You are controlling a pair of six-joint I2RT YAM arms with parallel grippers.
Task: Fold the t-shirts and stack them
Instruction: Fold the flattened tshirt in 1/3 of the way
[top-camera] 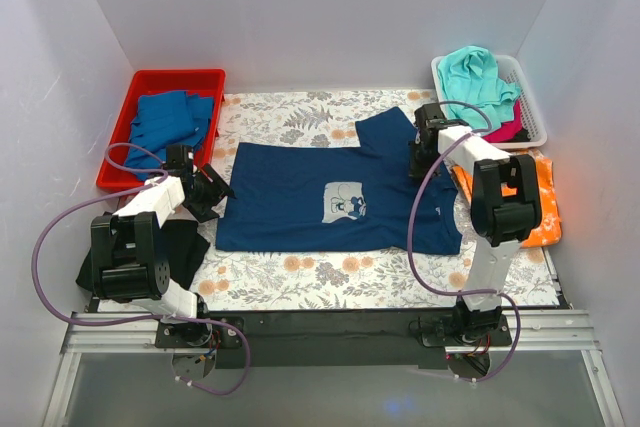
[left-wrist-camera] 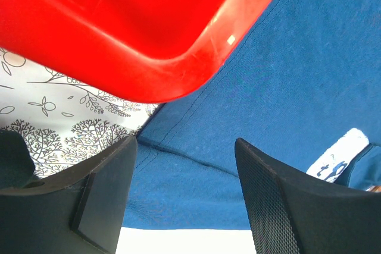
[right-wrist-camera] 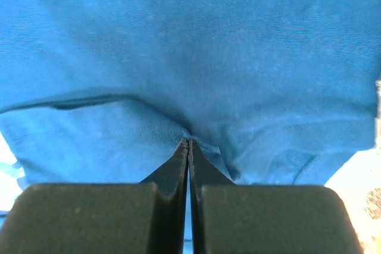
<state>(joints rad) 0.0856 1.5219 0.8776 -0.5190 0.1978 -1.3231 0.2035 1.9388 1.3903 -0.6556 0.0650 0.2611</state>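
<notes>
Right wrist alone shows right gripper (right-wrist-camera: 189, 142) pinching navy t-shirt (right-wrist-camera: 190, 46).

Blue t-shirt (right-wrist-camera: 208, 57) cloth fills nearly the whole view. The right gripper (right-wrist-camera: 189, 144) has its two dark fingers (right-wrist-camera: 205, 171) pressed together, tips pinching a small pucker of the cloth just below a stitched hem line. Pale table (right-wrist-camera: 360, 173) shows at the lower right corner.
</notes>
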